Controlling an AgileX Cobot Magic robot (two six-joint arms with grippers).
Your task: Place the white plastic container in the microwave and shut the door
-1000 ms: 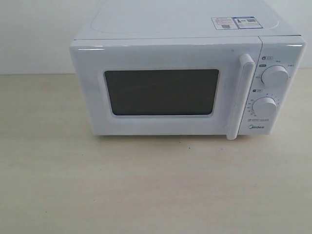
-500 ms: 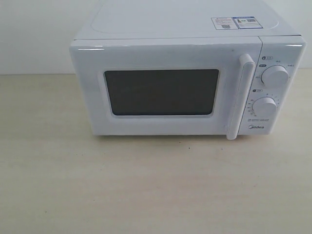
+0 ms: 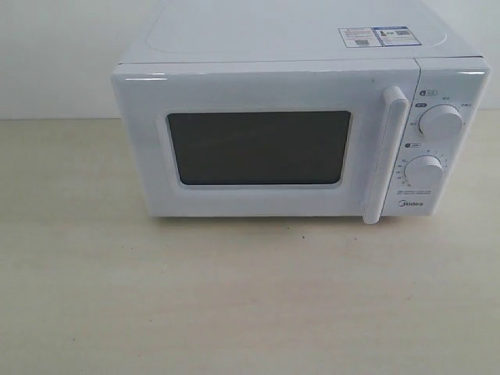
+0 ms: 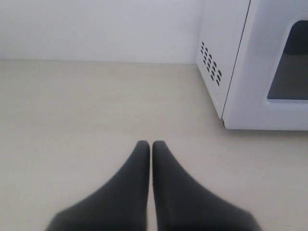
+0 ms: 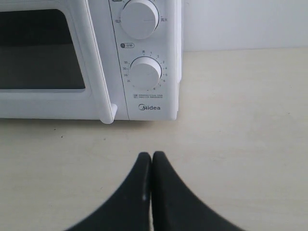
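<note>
My left gripper point(image 4: 152, 144) has its two dark fingers pressed together tip to tip, with nothing between them. It sits low over the pale wooden table point(image 4: 72, 106), off the microwave point(image 4: 226, 57) at the front corner on its vented side, and well apart from it. My right gripper point(image 5: 152, 155) is closed the same way, fingers flush and holding nothing. It sits in front of the microwave's control panel, with a strip of bare table between it and the casing. From the left wrist I see the rows of small vent holes point(image 4: 211, 63) in the microwave's side wall and the near edge of the door point(image 3: 258, 86). From the right wrist, the lower dial point(image 5: 145, 72) sits straight ahead above the Midea logo point(image 5: 149, 107), with the upper dial point(image 5: 139, 17) above that. The foot of the long white handle point(image 3: 387, 156) is just beside the panel. The door lies flat against the microwave's front, fully shut. Its dark window point(image 3: 259, 148) is too dim for me to make out anything behind it, so I cannot tell where the white plastic container is. Two stickers point(image 3: 375, 36) lie on the microwave's top above the panel, and a plain white wall point(image 4: 96, 24) rises behind the microwave.
</note>
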